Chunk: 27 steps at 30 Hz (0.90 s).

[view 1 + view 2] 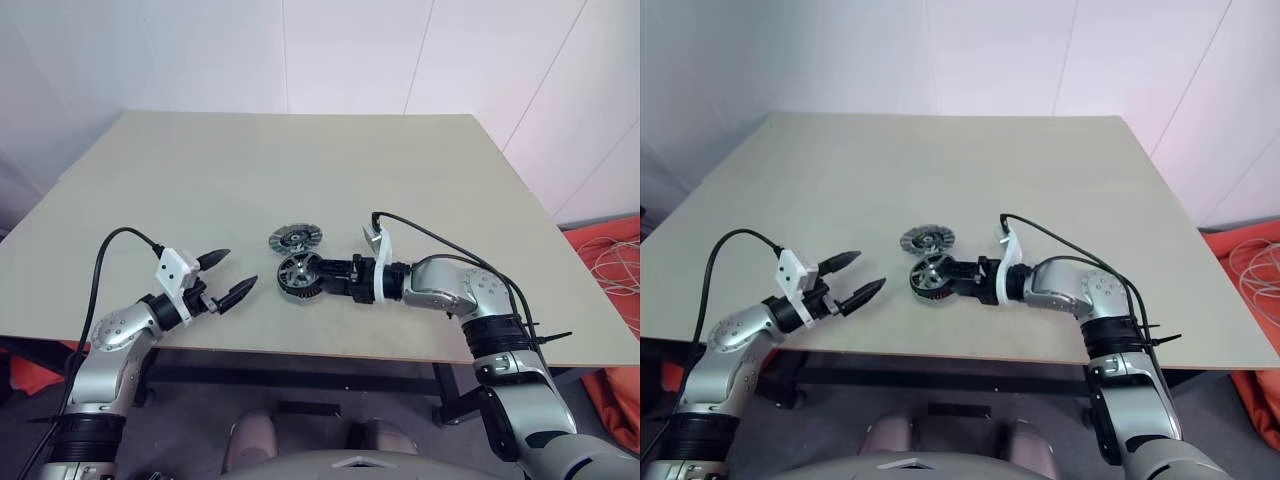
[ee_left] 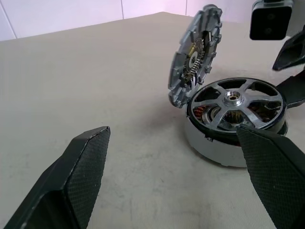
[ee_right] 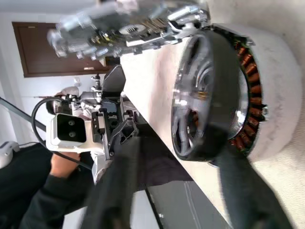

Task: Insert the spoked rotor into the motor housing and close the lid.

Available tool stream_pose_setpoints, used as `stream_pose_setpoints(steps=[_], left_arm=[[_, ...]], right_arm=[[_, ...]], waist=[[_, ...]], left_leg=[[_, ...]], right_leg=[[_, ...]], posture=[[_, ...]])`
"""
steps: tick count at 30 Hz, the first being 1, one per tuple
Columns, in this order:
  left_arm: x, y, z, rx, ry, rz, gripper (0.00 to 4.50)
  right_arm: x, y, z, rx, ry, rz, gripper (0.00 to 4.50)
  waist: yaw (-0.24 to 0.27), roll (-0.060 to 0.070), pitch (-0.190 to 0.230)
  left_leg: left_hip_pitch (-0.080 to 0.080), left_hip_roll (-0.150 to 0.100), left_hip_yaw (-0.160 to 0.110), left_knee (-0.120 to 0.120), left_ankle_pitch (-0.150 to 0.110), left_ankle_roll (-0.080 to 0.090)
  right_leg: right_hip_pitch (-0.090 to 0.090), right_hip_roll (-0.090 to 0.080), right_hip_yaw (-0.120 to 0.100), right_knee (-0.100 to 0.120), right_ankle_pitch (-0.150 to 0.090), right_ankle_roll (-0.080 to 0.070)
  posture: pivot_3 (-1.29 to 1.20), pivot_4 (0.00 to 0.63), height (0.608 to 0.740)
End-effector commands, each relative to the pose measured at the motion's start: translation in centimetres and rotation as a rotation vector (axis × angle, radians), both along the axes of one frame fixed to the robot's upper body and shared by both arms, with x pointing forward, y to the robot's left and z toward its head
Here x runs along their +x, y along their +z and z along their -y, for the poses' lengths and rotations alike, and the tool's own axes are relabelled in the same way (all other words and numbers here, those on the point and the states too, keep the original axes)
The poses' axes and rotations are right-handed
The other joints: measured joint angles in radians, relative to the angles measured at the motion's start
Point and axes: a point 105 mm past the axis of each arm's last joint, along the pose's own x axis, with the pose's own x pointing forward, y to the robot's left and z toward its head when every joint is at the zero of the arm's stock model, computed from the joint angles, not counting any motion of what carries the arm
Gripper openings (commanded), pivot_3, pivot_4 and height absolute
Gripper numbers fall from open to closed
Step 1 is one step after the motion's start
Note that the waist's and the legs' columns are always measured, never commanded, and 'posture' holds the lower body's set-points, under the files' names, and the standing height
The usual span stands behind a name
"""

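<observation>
Nearest to us, the left hand (image 1: 228,277) hovers over the near part of the desk (image 1: 300,170), fingers spread wide apart and gripping nothing. It points across toward the motor parts, which lie a short way beyond its fingertips.

The right hand (image 1: 322,275) reaches in from the opposite side, aimed sideways at the same parts. In the right wrist view its two fingers (image 3: 114,191) stand apart on either side of the assembly; we cannot tell whether they touch it.

Between the two hands sits the motor housing (image 2: 209,143), flat on the desk, its copper windings (image 3: 243,62) showing at the edge. The spoked rotor (image 2: 236,102) lies tilted, not yet seated, at the top of the housing, dark rim around silver spokes, small hub at centre, windings visible through the gaps.

Just past the rotor, on the far side from us, the lid (image 2: 195,55) is not closed. In the left wrist view it stands tilted up on its edge, its lower rim resting against the housing's side, its inner face turned toward the rotor. In the head views it (image 1: 295,238) lies immediately beyond the housing, touching or nearly so.

Beyond the desk, a person's hand (image 3: 66,164) and dark sleeve appear in the right wrist view.
</observation>
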Motion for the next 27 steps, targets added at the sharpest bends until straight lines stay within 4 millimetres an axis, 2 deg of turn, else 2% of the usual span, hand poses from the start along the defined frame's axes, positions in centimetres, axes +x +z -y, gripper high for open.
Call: stream_pose_setpoints(steps=[1,2,3,7,13,15,20,23,27], left_arm=[[0.1,1.1,0.5,0.005,-0.020,0.048,4.50],[0.1,1.1,0.5,0.004,-0.021,0.047,4.50],[0.1,1.1,0.6,0.004,-0.022,0.047,4.50],[0.3,1.0,0.8,0.001,-0.027,0.044,4.50],[0.6,1.0,0.9,-0.001,-0.029,0.047,4.50],[0.7,1.0,0.9,-0.001,-0.029,0.048,4.50],[0.9,1.0,0.9,-0.005,-0.029,0.049,4.50],[1.0,1.0,1.1,-0.009,-0.029,0.051,4.50],[1.2,1.0,1.3,-0.016,-0.027,0.055,4.50]], right_arm=[[0.2,2.4,0.4,0.013,0.000,0.094,3.95],[0.1,2.8,0.6,0.008,0.007,0.115,4.31],[0.0,3.0,0.6,0.004,0.012,0.129,4.48],[-0.5,4.4,1.7,-0.033,0.045,0.223,4.48],[-1.7,4.7,3.1,-0.156,0.131,0.298,4.48],[-1.8,4.2,3.8,-0.265,0.163,0.337,4.48],[-0.4,4.1,3.5,-0.463,0.170,0.580,4.48],[0.1,3.5,2.3,-0.547,0.228,0.756,3.91],[0.6,3.6,0.9,-0.557,0.286,0.983,2.52]], waist=[[0.000,0.000,0.000],[0.000,0.000,0.000],[0.001,0.000,0.000],[0.003,0.000,0.000],[0.004,0.000,0.000],[0.003,0.000,0.000],[0.003,-0.001,0.000],[0.006,-0.001,-0.001],[0.006,-0.001,-0.001]], left_leg=[[0.000,0.000,0.000,0.000,0.000,0.000],[0.000,0.000,0.000,0.000,0.000,0.000],[0.000,0.000,0.000,0.000,0.000,0.000],[0.000,0.000,0.000,0.000,0.000,0.000],[0.000,0.000,0.000,0.000,0.000,0.000],[0.000,-0.001,0.000,0.000,0.000,0.000],[-0.001,-0.001,0.000,0.000,0.000,0.000],[-0.001,0.000,0.000,0.000,0.000,0.000],[-0.002,0.000,0.000,0.000,0.000,0.000]], right_leg=[[0.000,0.000,0.000,0.000,0.000,0.000],[0.000,0.000,0.000,0.000,0.000,0.000],[0.000,0.000,0.000,0.000,0.000,0.000],[0.000,0.000,0.000,0.000,0.000,0.000],[0.001,0.000,0.000,0.000,0.000,0.001],[0.001,0.000,0.000,-0.001,0.000,0.001],[0.000,0.000,0.000,-0.001,0.000,0.001],[0.000,0.000,0.000,-0.001,0.000,0.001],[0.000,0.000,0.000,-0.002,0.000,0.001]], posture=[[0.00,0.000,0.740],[0.00,0.000,0.740],[0.00,0.000,0.740],[0.00,0.000,0.740],[0.00,0.000,0.740],[0.00,0.000,0.740],[0.00,0.000,0.740],[0.00,0.000,0.740],[0.00,0.000,0.740]])
